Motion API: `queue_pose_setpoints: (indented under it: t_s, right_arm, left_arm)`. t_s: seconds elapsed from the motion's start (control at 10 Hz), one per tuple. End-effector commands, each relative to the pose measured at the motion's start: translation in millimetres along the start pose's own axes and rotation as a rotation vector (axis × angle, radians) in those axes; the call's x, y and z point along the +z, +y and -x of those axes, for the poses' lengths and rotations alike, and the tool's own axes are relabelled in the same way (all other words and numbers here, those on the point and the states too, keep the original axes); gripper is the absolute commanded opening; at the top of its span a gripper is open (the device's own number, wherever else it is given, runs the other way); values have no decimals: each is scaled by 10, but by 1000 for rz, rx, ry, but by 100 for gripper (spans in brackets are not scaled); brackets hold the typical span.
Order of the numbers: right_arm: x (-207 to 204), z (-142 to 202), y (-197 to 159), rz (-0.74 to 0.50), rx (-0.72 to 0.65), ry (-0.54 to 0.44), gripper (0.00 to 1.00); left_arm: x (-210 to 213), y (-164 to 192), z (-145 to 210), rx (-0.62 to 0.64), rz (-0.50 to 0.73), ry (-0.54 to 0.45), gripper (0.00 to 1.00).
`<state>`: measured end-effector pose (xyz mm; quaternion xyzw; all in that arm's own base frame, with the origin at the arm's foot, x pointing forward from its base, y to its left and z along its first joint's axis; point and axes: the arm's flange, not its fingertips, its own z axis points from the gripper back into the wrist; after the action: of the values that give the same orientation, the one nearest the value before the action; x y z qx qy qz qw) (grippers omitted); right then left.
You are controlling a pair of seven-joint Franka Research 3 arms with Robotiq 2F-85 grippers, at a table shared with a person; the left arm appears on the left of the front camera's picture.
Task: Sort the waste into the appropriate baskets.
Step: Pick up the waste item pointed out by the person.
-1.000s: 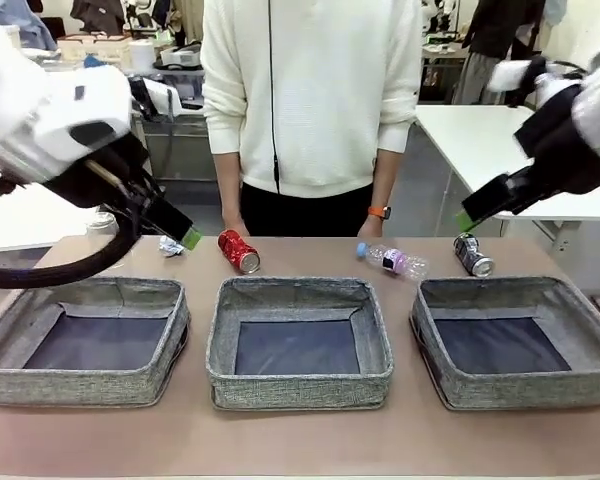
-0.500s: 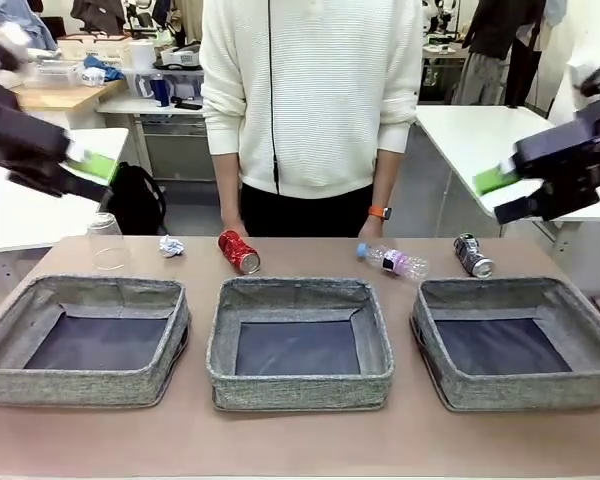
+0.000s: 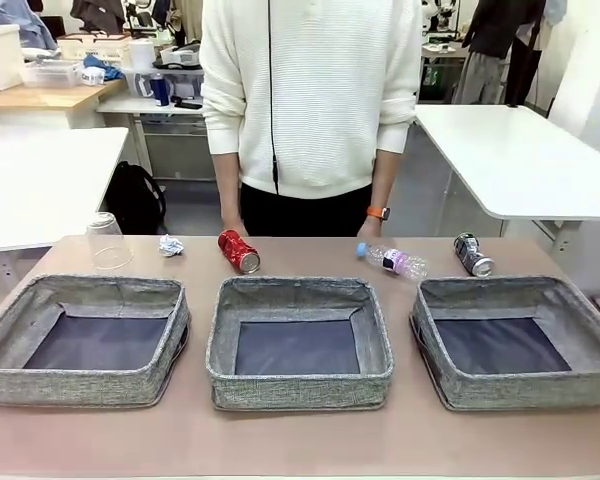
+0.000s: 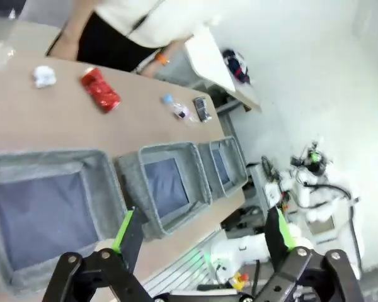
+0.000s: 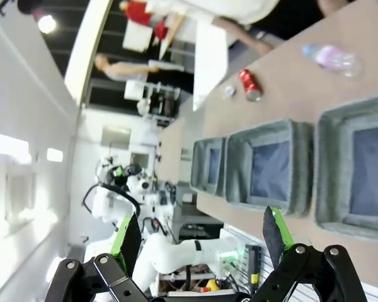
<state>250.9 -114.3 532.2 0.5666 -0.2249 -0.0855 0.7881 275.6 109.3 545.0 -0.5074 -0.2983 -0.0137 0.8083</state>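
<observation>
Along the table's far edge lie an upturned clear plastic cup [image 3: 107,243], a white paper wad [image 3: 171,245], a red can [image 3: 238,251], a small blue-capped bottle [image 3: 394,261] and a dark can [image 3: 472,255]. In front of them stand three grey woven baskets, left [image 3: 80,385], middle [image 3: 298,388] and right [image 3: 525,388], with nothing in them. My left gripper [image 4: 200,229] hangs open high above the left end, looking down on the red can [image 4: 101,89] and paper wad [image 4: 44,75]. My right gripper [image 5: 200,233] is open, high off the right end, far from the bottle [image 5: 331,56].
A person in a white sweater [image 3: 310,90] stands at the far side, hands resting at the table edge behind the red can and the bottle. White tables [image 3: 510,150] flank the scene. Bare tabletop [image 3: 300,440] runs in front of the baskets.
Both arms have lifted up and outward, leaving the front view at the left and right edges. The waste and baskets have not moved.
</observation>
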Motion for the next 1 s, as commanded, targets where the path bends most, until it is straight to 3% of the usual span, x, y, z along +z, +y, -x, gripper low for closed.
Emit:
queue_pose_setpoints:
  t_s: [0.0,0.1,0.9]
  right_arm:
    - [-38,683,-577,61,2,-15,100]
    - [0,0,0,0,0,0,100]
    - [0,0,0,0,0,0,100]
  left_arm:
    - [-144,635,1328,164,14,-74,100]
    - [0,0,0,0,0,0,100]
    - [0,0,0,0,0,0,100]
